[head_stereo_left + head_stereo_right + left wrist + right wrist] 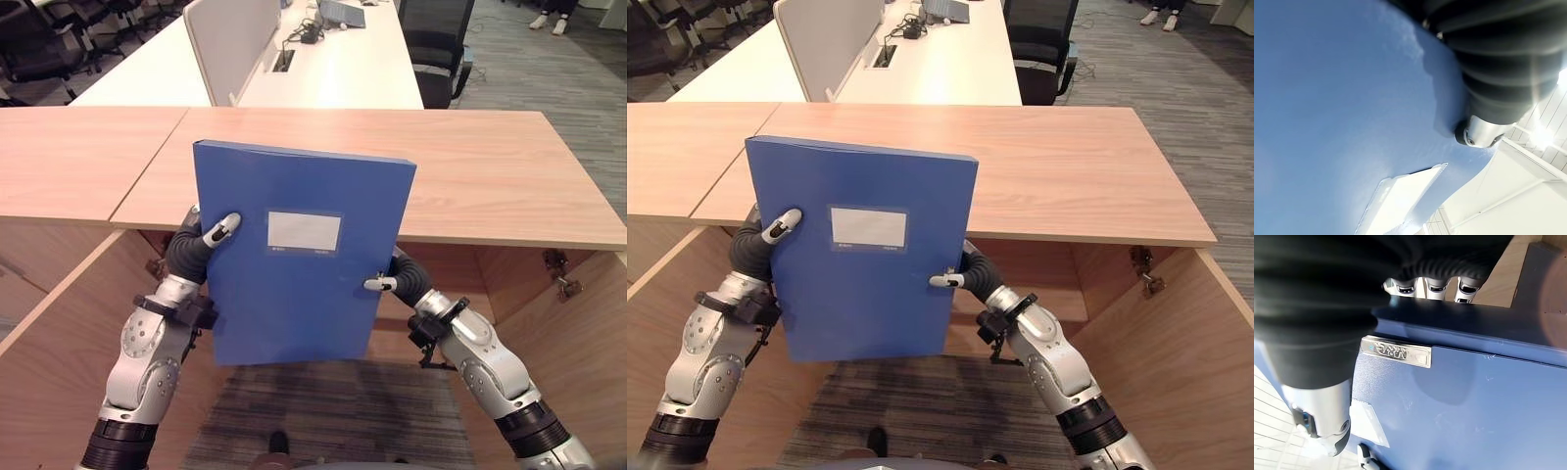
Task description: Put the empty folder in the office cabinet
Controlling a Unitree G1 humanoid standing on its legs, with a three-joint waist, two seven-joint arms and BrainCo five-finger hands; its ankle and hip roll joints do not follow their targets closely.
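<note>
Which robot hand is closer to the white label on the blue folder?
Left. The left hand pinches the blue plastic folder level with the white rectangular label; the right hand grips lower down.

The flat, rectangular blue plastic folder [294, 264], closed and bearing a blank white label on its front, stood upright and slightly tilted in the air before the wooden cabinet's top surface [470, 166].

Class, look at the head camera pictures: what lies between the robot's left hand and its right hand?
The blue folder lies between them, held upright above the cabinet's wooden top. The left hand clasps one side edge, the right hand the other, as both eye views show.
</note>
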